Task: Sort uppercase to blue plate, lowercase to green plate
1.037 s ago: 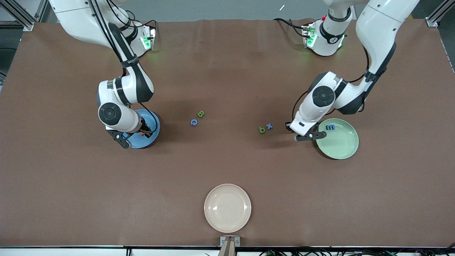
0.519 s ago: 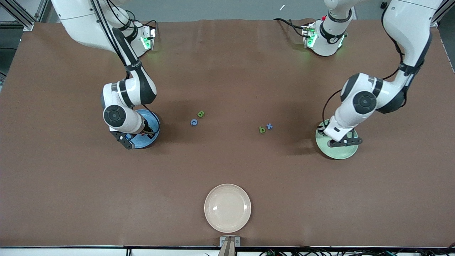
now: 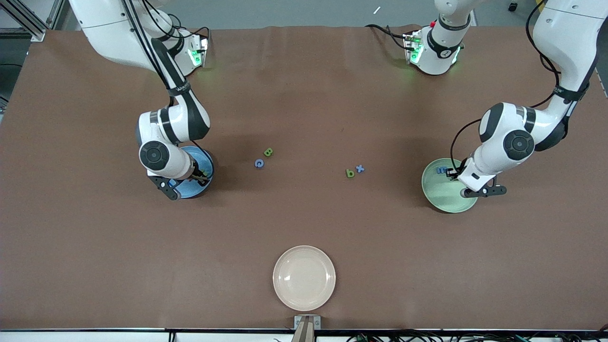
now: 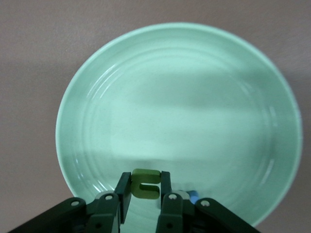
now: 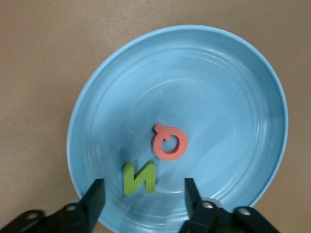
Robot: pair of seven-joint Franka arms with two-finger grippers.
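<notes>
My left gripper [image 4: 146, 182] hangs over the green plate [image 3: 444, 195] [image 4: 184, 97], shut on a green lowercase u [image 4: 146, 185]. A blue m [image 3: 442, 170] lies on that plate. My right gripper [image 5: 143, 187] stands open just over the blue plate [image 3: 189, 191] [image 5: 218, 73]. A green N [image 5: 140, 178] lies flat on the plate between its fingers, with a red Q [image 5: 170, 141] beside it. Mid-table lie a green B [image 3: 268, 152] and a blue C [image 3: 259, 163]. A green p [image 3: 350, 173] and a blue x [image 3: 360, 168] lie toward the left arm's end.
A cream-beige plate [image 3: 304, 278] sits near the table's front edge, nearer to the front camera than all the letters. The two arm bases stand along the table's back edge.
The left arm has swung from beside the green plate to over it, carrying the u. The right gripper has opened, and the green N now lies on the blue plate.
</notes>
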